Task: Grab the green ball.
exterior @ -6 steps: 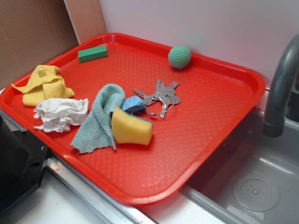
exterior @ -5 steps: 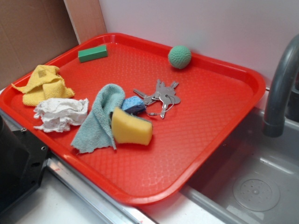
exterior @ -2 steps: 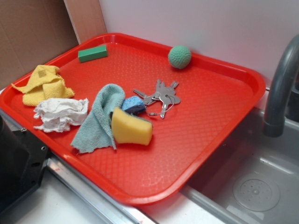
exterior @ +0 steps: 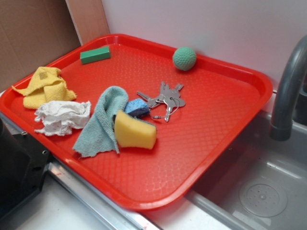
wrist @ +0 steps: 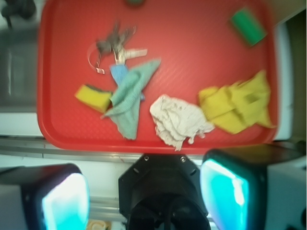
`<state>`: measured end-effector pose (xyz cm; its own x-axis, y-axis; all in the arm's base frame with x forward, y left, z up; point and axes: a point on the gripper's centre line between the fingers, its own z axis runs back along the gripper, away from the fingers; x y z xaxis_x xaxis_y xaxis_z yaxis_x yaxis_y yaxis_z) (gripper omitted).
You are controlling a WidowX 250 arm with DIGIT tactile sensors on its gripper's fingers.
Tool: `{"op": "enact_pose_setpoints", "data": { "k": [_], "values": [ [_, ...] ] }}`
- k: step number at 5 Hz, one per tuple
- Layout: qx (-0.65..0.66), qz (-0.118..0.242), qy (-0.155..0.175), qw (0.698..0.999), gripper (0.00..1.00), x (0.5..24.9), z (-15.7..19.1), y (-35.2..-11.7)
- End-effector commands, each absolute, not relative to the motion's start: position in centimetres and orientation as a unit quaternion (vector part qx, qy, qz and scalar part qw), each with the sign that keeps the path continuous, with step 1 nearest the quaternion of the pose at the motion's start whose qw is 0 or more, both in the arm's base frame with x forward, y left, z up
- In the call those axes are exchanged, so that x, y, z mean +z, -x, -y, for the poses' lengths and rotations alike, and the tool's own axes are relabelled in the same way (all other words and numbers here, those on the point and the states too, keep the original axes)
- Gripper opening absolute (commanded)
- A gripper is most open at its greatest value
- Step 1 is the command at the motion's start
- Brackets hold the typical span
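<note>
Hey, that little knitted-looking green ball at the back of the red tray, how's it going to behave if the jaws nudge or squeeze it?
The small teal-green textured ball is round, so a nudge would likely roll it along the red plastic tray. Its matte, knit-like surface probably grips well. It looks soft and light, so it may compress slightly.

We get bright, even light on the exterior view – soft shadows, mild sheen on the red tray (exterior: 225, 124). Wrist view's blurry all over, and the gripper (wrist: 144, 194) fingertips glow washed-out cyan.
</note>
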<state>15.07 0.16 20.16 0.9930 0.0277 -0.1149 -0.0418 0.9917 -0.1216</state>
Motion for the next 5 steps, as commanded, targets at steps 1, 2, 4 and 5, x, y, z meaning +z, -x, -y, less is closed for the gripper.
{"op": "enact_pose_setpoints", "data": {
  "k": [1,2,4,5],
  "values": [
    [-0.045,0.071,0.007,0.996,1.0,18.0,0.2,-21.3],
    [-0.037,0.105,-0.02,0.994,1.0,16.2,1.1,-23.9],
    [-0.064,0.116,-0.032,0.991,1.0,11.5,1.9,-30.8],
    [-0.061,0.136,-0.042,0.988,1.0,10.1,2.5,-32.9]
  ]
}}
